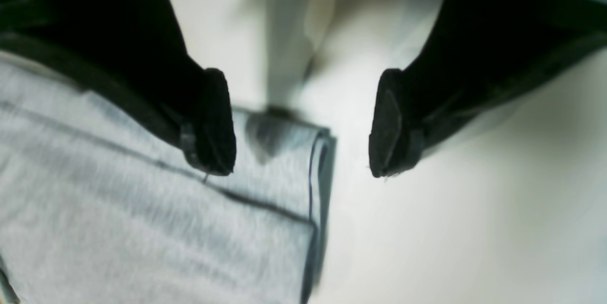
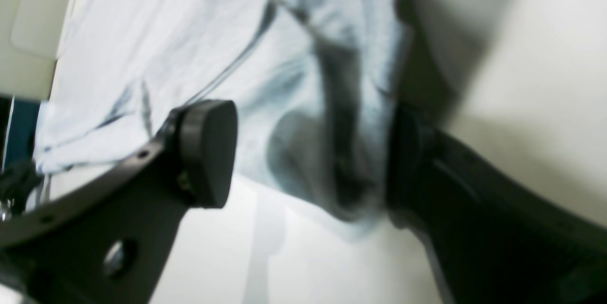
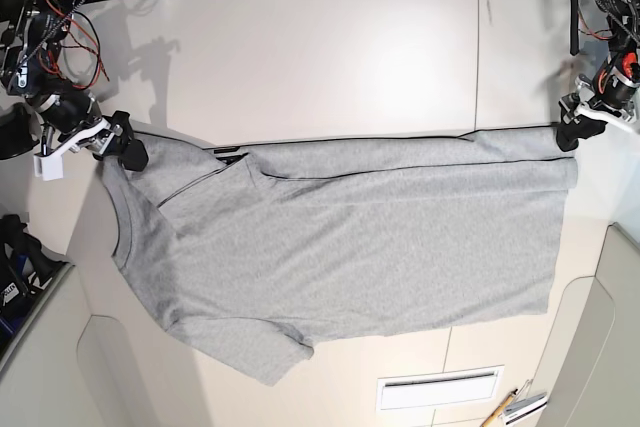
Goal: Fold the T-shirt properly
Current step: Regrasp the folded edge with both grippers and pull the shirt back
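Base view shows the T-shirt (image 3: 340,247) spread flat on the white table (image 3: 330,57), plain grey side up, its neck end toward that view's left and its hem toward the right. One short sleeve (image 3: 255,352) sticks out toward the near edge, and the far long edge of the shirt is doubled over into a narrow band running from collar to hem.

At the hem end, the left gripper (image 3: 568,137) sits at the far corner of the cloth. From the left wrist camera its jaws stand wide apart with nothing between them: one pad lies over the grey cloth (image 1: 142,209), the other over bare table, and the folded corner edge sits in the gap below.

At the collar end, the right gripper (image 3: 128,152) is at the shoulder corner. From the right wrist camera its jaws are also spread wide, with a bunched, blurred fold of the shirt (image 2: 327,152) lying between them and against the far-side finger; no grip is closed on it.
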Controlling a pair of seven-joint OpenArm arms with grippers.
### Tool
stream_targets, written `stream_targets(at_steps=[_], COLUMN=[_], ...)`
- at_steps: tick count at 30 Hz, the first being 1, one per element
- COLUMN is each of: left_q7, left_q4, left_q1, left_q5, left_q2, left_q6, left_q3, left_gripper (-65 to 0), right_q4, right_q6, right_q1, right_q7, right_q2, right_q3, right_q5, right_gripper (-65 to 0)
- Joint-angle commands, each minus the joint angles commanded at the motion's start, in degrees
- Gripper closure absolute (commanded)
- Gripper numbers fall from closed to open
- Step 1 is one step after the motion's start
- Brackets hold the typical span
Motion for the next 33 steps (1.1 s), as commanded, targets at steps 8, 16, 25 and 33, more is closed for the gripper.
stream_targets(at_steps=[8, 16, 25, 33], left_q7=[0.24, 4.66, 5.38, 8.52], left_q4=[-7.19, -7.15, -7.13, -4.57], left_q1=[-2.95, -2.73, -2.49, -2.47], left_q5=[-0.37, 0.87, 0.90, 0.87], left_q2=[0.02, 0.02, 0.02, -1.29], left_q6=[-0.50, -0.78, -0.78, -0.78], left_q3=[1.20, 1.64, 6.67, 6.67], left_gripper=[-47.9, -47.8, -16.5, 0.0], right_q4=[0.02, 0.02, 0.02, 0.81], right_q6=[0.02, 0.04, 0.04, 0.31], right_q1=[2.56, 2.89, 2.89, 2.73], right_q7=[0.02, 0.22, 0.20, -3.43], right_q2=[-2.45, -2.71, -2.71, -2.69], right_q3=[-1.22, -1.27, -1.27, -0.74], right_q5=[-1.03, -1.55, -1.57, 1.22], right_gripper=[-44.9, -44.9, -32.3, 0.0])
